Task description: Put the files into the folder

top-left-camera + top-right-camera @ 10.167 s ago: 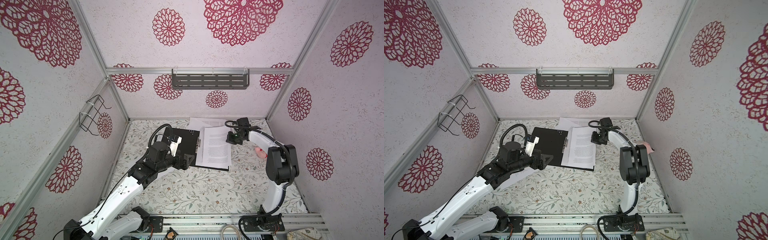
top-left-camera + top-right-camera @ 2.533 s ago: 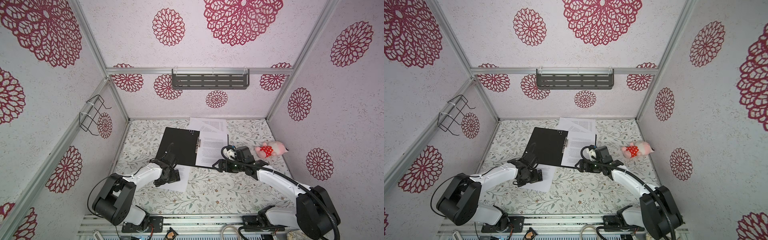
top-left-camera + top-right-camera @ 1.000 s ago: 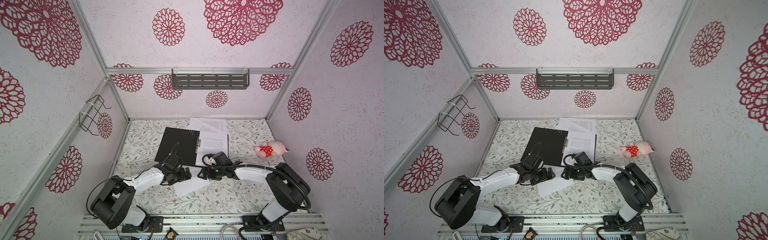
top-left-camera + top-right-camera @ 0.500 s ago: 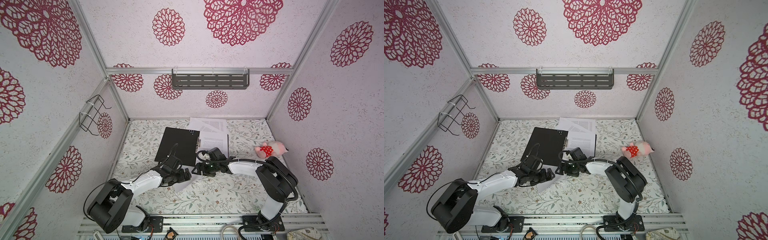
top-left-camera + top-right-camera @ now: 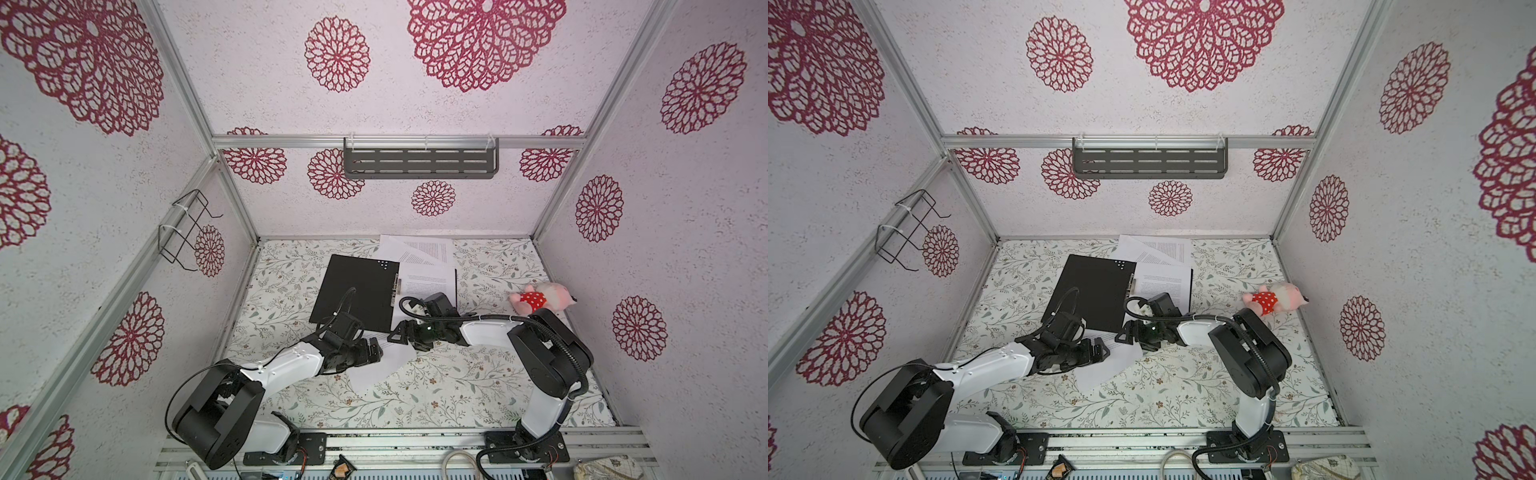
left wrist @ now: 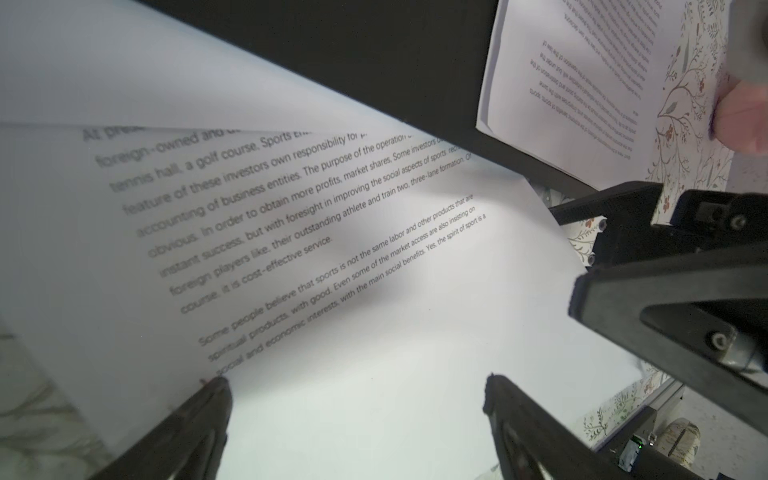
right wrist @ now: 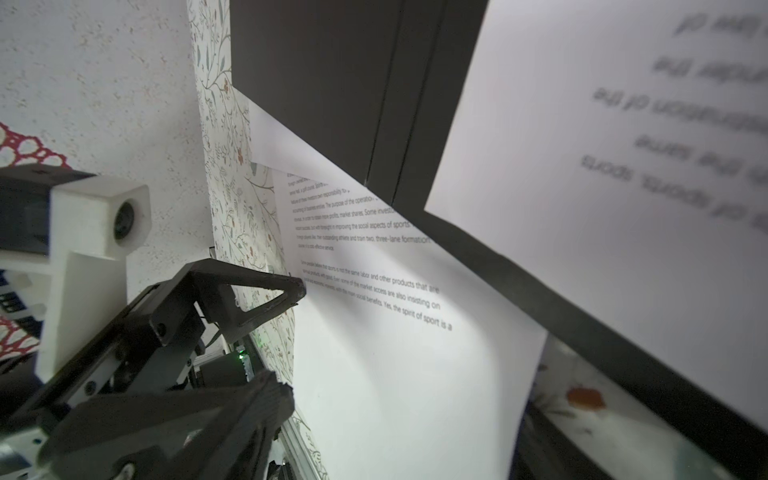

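While both of your hands sit low over the worktop (image 5: 478,390), neither one is clamped on anything. Your left hand (image 5: 374,353) is spread wide, and in its wrist view the two fingertips (image 6: 212,395) stand far apart over the loose sheet (image 5: 384,363); you cannot tell whether they press on the paper. Your right hand (image 5: 395,336) faces it from the other side, released as well. Seen from the left wrist, its jaws stand apart at the sheet's edge with patterned worktop showing through the gap.

The loose sheet lies directly between your two hands, printed side up and bowed rather than flat. Its corner nearest the front runs out past the left hand. A second sheet (image 7: 266,141) lies over part of it and pokes out from under the folder's near edge.

The folder (image 5: 353,286) lies just beyond both hands, opened flat with its black inside facing up and the metal clip (image 5: 397,286) along its spine. One printed page (image 5: 430,282) rests on the half of the folder just beyond your right hand. More pages (image 5: 419,249) stick out past the folder's far edge, well away from either hand.

A pink plush toy (image 5: 540,297) lies well out to the outer side of your right hand, near the wall.
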Motion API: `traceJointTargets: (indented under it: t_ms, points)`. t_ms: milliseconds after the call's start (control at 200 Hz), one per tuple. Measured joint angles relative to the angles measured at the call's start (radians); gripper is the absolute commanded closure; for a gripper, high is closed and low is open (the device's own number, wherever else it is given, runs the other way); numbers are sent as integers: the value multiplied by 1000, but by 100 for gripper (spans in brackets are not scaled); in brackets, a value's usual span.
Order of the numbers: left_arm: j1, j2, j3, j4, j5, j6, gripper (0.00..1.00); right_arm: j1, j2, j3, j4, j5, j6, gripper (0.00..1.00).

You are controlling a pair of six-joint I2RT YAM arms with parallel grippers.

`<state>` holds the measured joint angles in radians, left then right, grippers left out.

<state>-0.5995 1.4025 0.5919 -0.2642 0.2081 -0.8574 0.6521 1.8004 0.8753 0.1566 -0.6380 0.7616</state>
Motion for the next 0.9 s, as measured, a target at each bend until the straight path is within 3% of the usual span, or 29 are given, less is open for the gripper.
traceJointTargets:
  t_ms: [80, 290, 645, 901]
  points:
    - [0, -1, 0, -1, 0, 1, 1, -2, -1, -16, 15, -1, 5, 31]
    - [0, -7, -3, -2, -8, 2, 1, -8, -6, -56, 48, 3, 32, 52]
    - [0, -16, -4, -1, -13, 2, 1, -12, -23, -121, 85, 16, 108, 74]
    - [0, -23, -4, -2, -12, 2, 1, -12, -56, -183, 113, 59, 180, 95]
